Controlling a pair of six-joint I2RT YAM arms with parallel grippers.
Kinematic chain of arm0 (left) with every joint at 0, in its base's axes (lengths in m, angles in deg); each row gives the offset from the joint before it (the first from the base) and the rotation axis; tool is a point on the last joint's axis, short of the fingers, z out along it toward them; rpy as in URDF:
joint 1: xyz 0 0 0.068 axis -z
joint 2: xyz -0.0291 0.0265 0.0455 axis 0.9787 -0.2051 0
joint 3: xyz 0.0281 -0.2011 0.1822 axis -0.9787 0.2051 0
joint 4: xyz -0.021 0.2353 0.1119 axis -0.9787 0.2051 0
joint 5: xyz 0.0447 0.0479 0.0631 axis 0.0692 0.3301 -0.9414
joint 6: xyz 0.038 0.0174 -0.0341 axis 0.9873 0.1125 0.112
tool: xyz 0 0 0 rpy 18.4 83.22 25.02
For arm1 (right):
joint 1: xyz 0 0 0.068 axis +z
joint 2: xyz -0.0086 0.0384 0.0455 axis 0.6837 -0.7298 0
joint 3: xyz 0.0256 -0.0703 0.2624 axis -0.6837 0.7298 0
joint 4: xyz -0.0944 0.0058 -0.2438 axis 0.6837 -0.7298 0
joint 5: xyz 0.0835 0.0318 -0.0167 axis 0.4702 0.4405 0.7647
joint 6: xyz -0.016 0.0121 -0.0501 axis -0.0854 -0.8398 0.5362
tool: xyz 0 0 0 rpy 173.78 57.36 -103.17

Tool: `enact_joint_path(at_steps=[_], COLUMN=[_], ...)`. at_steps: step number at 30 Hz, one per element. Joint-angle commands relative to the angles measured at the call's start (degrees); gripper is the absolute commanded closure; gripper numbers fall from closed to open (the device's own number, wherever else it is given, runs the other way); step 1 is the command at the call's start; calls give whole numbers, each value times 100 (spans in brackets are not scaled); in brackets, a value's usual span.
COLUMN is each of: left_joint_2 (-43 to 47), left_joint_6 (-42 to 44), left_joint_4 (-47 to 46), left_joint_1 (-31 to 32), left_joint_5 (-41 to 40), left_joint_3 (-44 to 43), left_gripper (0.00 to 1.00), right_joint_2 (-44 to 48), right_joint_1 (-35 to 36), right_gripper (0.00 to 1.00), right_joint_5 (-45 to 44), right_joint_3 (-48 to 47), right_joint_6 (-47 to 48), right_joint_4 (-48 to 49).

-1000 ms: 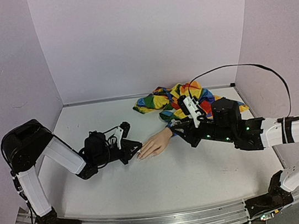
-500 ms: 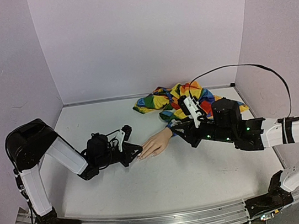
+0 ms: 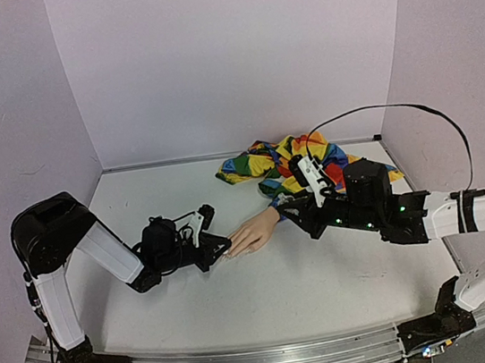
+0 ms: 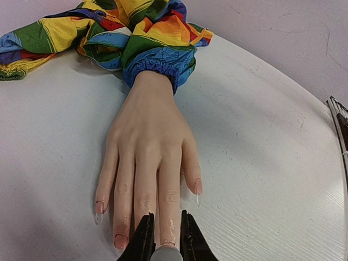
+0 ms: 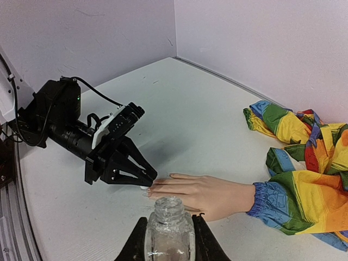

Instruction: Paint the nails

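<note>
The peach mannequin hand (image 3: pixel 252 232) lies palm down, its wrist in a rainbow patchwork sleeve (image 3: pixel 294 161). In the left wrist view the hand (image 4: pixel 149 147) points at me; its nails (image 4: pixel 120 241) are long and pinkish. My left gripper (image 4: pixel 165 236) is shut on a small white brush cap (image 4: pixel 166 253) right at the tip of one middle finger; that nail is hidden beneath it. It also shows in the top view (image 3: pixel 222 241). My right gripper (image 5: pixel 169 239) is shut on a small clear open bottle (image 5: pixel 169 228), held upright just short of the hand (image 5: pixel 209 191).
The sleeve's loose fabric (image 5: pixel 304 185) is bunched at the back right by the wall. A black cable (image 3: pixel 377 110) arcs over the right arm. The table's metal rail (image 3: pixel 267 358) runs along the near edge.
My left arm has edged slightly right, bringing the brush cap closer onto the fingertips. The right arm and the bottle have not moved.
</note>
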Motion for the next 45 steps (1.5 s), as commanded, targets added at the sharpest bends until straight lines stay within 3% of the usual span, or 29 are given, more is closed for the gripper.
enact_joint_path(at_steps=[1, 26, 45], left_joint_2=[-33, 496, 169], left_joint_6=[11, 1, 27], left_joint_4=[-169, -172, -115], left_joint_1=[-25, -33, -42], left_joint_5=[47, -83, 21], left_joint_3=[-98, 402, -177], left_gripper=[100, 100, 100], right_joint_2=[176, 183, 168], right_joint_1=[-33, -28, -28], right_gripper=[100, 100, 100], right_joint_5=[-9, 87, 60], right_joint_3=[-28, -64, -112], right_joint_6=[-71, -120, -106], right_joint_4=[389, 388, 355])
